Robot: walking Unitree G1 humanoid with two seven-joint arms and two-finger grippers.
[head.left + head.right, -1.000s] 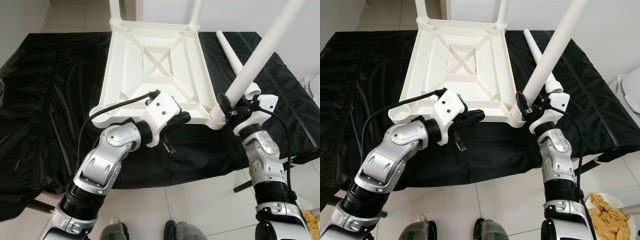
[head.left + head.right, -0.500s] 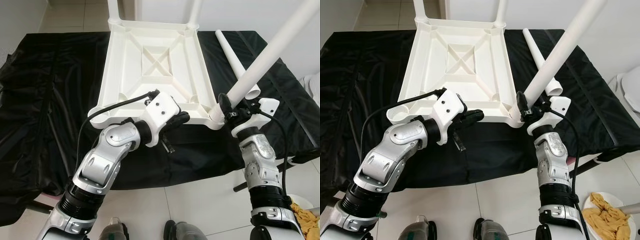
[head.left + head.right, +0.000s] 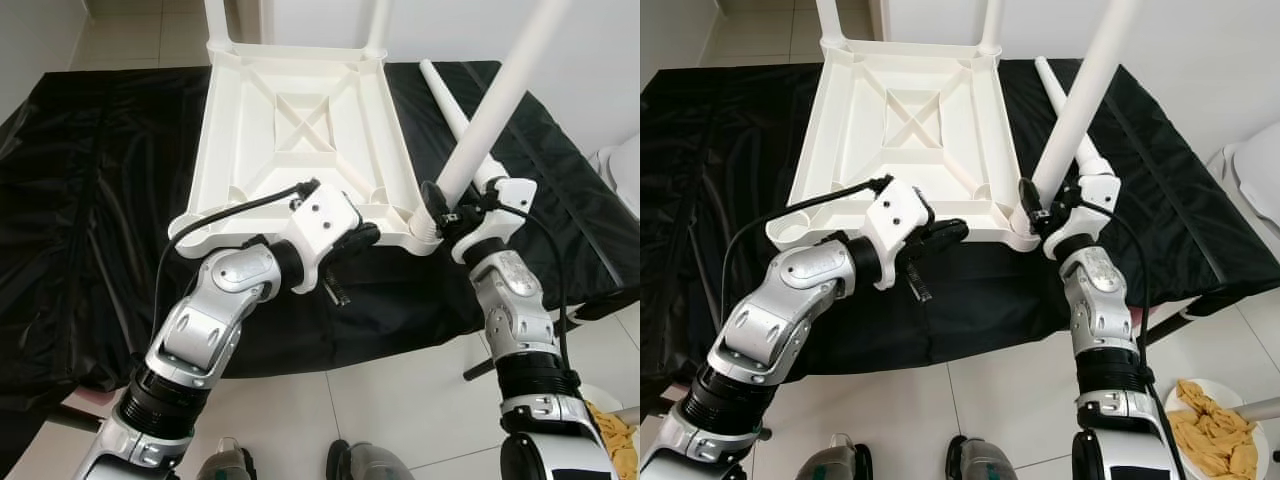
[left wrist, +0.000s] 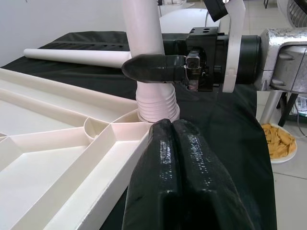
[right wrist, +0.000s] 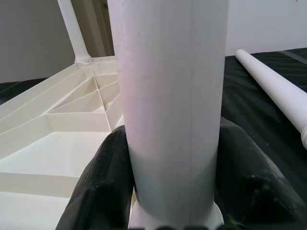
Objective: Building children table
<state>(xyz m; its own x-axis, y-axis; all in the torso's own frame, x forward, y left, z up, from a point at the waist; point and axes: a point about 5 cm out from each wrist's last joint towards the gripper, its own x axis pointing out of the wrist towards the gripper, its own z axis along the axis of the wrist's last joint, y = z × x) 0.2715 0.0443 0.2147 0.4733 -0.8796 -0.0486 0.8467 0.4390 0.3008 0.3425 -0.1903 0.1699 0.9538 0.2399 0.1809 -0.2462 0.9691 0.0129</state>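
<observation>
Right fingers (image 5: pixel 103 191) clamp table leg (image 3: pixel 490 120); left fingers (image 4: pixel 177 158) closed on nothing; spare leg (image 3: pixel 450 100) beside.

Tabletop (image 3: pixel 300 130): white moulded plastic, smooth, faint sheen, ribbed underside. Leg (image 3: pixel 490 110): smooth white plastic tube; threaded end ridged. Loose leg (image 3: pixel 447 98): same plastic. Sheet (image 3: pixel 90 200) over the desk: black, glossy, creased film. Right pincer (image 4: pixel 158 67) fingers (image 5: pixel 103 191): black, semi-gloss, slightly grainy. Floor (image 3: pixel 400 400): glossy pale tiles.

White tabletop (image 3: pixel 300 130) upside down; leg (image 3: pixel 490 110) tilted in near-right corner socket, apparently threaded in; spare leg (image 3: pixel 450 105) beside.
</observation>
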